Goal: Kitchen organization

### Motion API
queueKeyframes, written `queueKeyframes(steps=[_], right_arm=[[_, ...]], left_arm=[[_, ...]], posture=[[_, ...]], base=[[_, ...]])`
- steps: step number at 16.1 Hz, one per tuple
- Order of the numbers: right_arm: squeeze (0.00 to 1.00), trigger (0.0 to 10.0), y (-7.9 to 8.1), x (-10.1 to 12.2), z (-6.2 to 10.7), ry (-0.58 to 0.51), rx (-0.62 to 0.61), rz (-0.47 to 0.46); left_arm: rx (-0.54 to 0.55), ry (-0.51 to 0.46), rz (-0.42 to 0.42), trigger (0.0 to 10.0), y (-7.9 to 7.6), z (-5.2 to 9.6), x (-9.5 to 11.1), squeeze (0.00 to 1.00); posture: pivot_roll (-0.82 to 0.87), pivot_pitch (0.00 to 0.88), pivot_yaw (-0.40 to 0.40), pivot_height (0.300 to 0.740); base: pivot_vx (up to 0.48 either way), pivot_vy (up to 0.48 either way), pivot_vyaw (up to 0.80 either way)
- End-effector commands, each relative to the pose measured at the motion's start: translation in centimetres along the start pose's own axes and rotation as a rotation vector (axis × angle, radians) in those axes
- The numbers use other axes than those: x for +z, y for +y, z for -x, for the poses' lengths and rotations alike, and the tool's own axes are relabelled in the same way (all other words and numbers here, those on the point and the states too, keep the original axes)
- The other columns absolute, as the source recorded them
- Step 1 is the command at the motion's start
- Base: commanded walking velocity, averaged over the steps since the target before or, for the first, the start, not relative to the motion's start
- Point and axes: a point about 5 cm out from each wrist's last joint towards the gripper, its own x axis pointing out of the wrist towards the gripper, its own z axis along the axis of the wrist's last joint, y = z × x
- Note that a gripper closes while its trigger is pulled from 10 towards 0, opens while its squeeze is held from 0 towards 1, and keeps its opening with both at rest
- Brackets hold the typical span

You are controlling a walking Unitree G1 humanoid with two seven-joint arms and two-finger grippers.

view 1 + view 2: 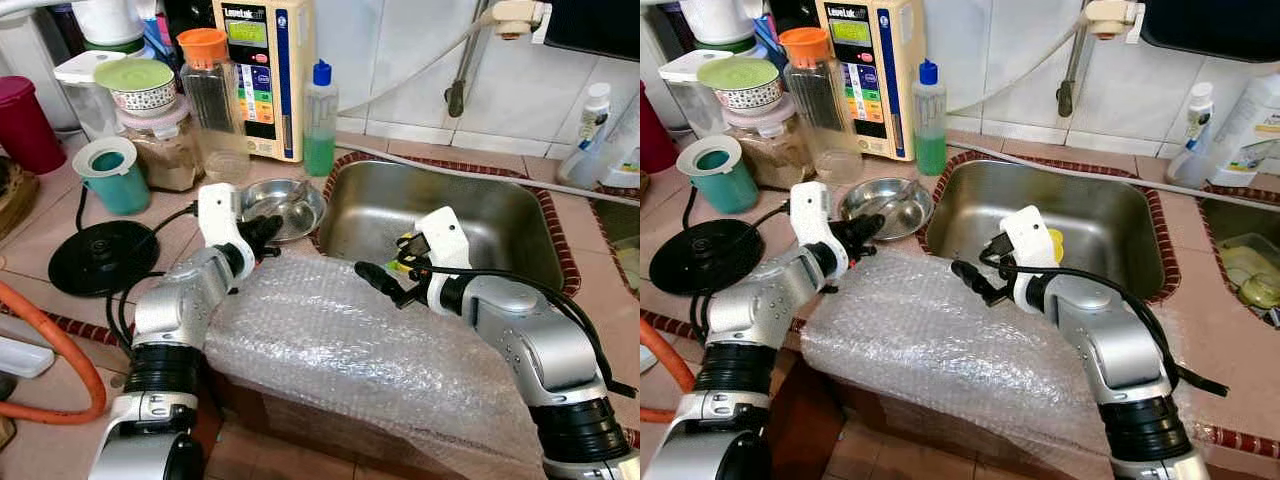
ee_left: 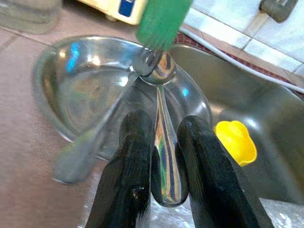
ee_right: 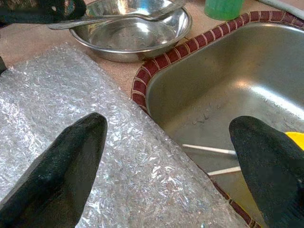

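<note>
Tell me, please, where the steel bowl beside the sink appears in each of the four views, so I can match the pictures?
Left eye view: steel bowl on the counter, just past the left gripper.
Right eye view: the bowl lies left of the sink.
Left wrist view: the bowl lies beyond the spoon held in the jaws.
Right wrist view: the bowl lies past the bubble wrap.
Shared landmark: the green bottle behind the bowl.

My two arms are silver metal tubes with ribbed black joint rings near the elbows. Each ends in a white plastic wrist block carrying a claw of two long, matte black, rounded fingers: left claw (image 1: 268, 232), right claw (image 1: 385, 280). A black cable loops along my right arm; another trails by my left wrist.
</note>
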Motion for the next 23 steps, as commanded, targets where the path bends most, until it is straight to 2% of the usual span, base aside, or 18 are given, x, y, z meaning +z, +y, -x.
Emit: queueKeyframes(steps=[1,5,11,13,14,15,16,17,19,20,21,23], right_arm=[[0.0,10.0,-0.2,0.0,0.1,0.003,-0.011,0.009],[0.0,10.0,-0.2,0.0,0.0,0.007,-0.006,0.011],[0.0,10.0,-0.2,0.0,-0.1,0.01,-0.002,0.017],[0.0,10.0,-0.5,0.1,-0.1,-0.002,-0.022,0.015],[0.0,10.0,-0.7,1.0,-0.2,-0.068,-0.047,0.001],[0.0,10.0,-0.8,2.2,-0.3,-0.153,-0.066,-0.067],[0.0,10.0,-0.9,2.6,-0.4,-0.184,-0.073,-0.092],[0.0,10.0,-1.2,3.1,-0.4,-0.223,-0.101,-0.16],[0.0,10.0,-2.3,3.8,-0.8,-0.318,-0.154,-0.455],[0.0,10.0,-2.4,4.0,-0.9,-0.347,-0.154,-0.546],[0.0,10.0,-2.5,4.0,-1.1,-0.363,-0.148,-0.625],[0.0,10.0,-2.5,4.3,-1.6,-0.374,-0.131,-0.742]], left_arm=[[0.013,-0.014,0.002,0.0,-0.1,0.0,0.7,0.0],[-0.012,-0.022,0.035,0.0,-0.9,0.5,1.1,0.0],[-0.05,-0.052,0.07,0.0,-1.8,1.1,2.8,0.0],[-0.089,-0.104,0.005,0.0,-2.6,1.3,3.4,0.0],[-0.168,-0.136,-0.078,0.0,-4.1,1.4,3.4,0.0],[-0.244,-0.148,-0.136,0.0,-5.5,1.5,3.0,0.0],[-0.261,-0.141,-0.142,0.0,-5.9,1.5,2.7,0.0],[-0.295,-0.147,-0.174,0.0,-6.4,1.5,2.3,0.0],[-0.392,-0.154,-0.25,0.0,-7.7,1.6,0.8,0.0],[-0.427,-0.164,-0.247,0.0,-8.1,1.7,0.5,0.0],[-0.431,-0.168,-0.283,0.0,-8.2,1.7,0.2,0.0],[-0.468,-0.21,-0.296,0.2,-9.0,2.0,0.4,0.0]], posture=[[0.02,0.0,0.032,0.74],[0.03,0.0,0.027,0.74],[0.03,0.0,0.022,0.74],[0.03,0.0,0.023,0.74],[0.03,0.0,0.023,0.74],[0.03,0.0,0.023,0.74],[0.03,0.0,0.023,0.74],[0.03,0.0,0.023,0.74],[0.03,0.0,0.028,0.74],[0.03,0.0,0.028,0.74],[0.02,0.0,0.028,0.74],[0.03,0.0,0.013,0.74]], base=[[0.0,0.0,0.0],[0.0,0.0,0.0],[0.0,0.0,0.0],[0.0,0.0,0.0],[0.0,0.0,0.0],[0.0,0.0,0.0],[0.0,0.0,0.0],[0.0,0.0,0.0],[0.0,0.0,0.0],[0.0,0.0,0.0],[0.0,0.0,0.0],[0.0,0.0,0.0]])
